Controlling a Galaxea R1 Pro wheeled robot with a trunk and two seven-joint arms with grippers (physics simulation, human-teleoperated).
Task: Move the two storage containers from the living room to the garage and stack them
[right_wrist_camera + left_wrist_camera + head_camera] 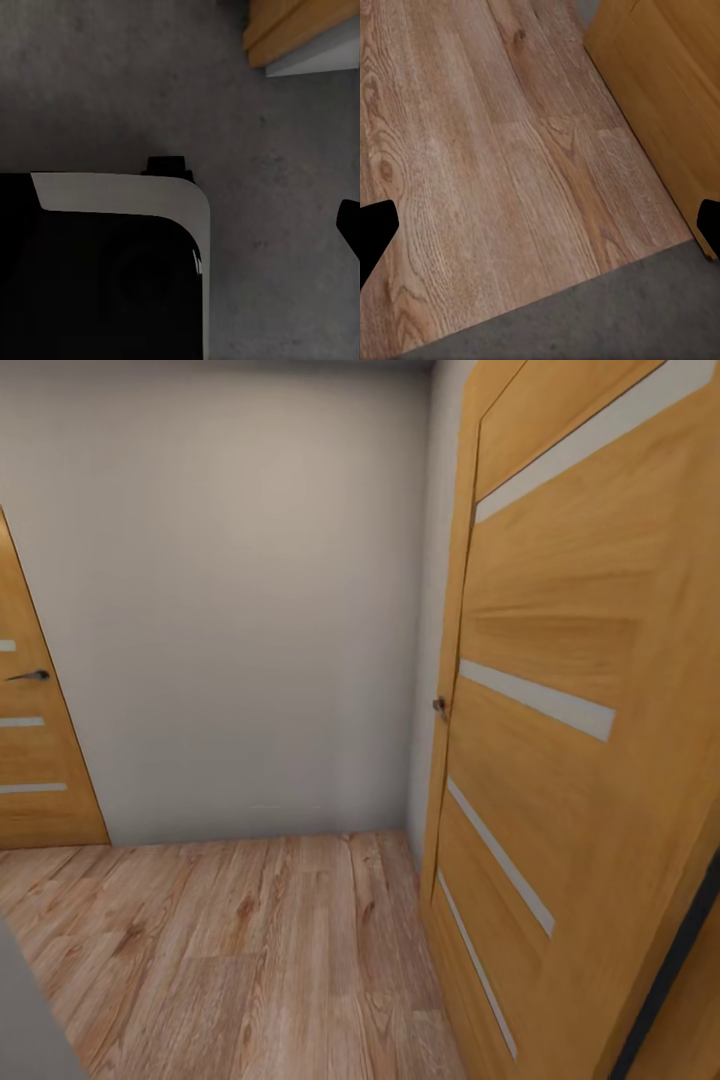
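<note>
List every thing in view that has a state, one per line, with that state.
Near wooden door: swung open, leaf angled into the hallway, handle at its edge.
Far wooden door: shut, flush with the wall, lever handle level.
Left pincer: open, fingertips wide apart, holding nothing, over the wood-plank floor.
Right pincer: cannot tell; one fingertip shows above the grey concrete floor.

Door (580,760) right, wall (230,610) ahead (second door (35,760) left).

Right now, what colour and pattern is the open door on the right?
Honey-orange wood door with slanted pale stripe inlays; shows best in the head view.
</note>
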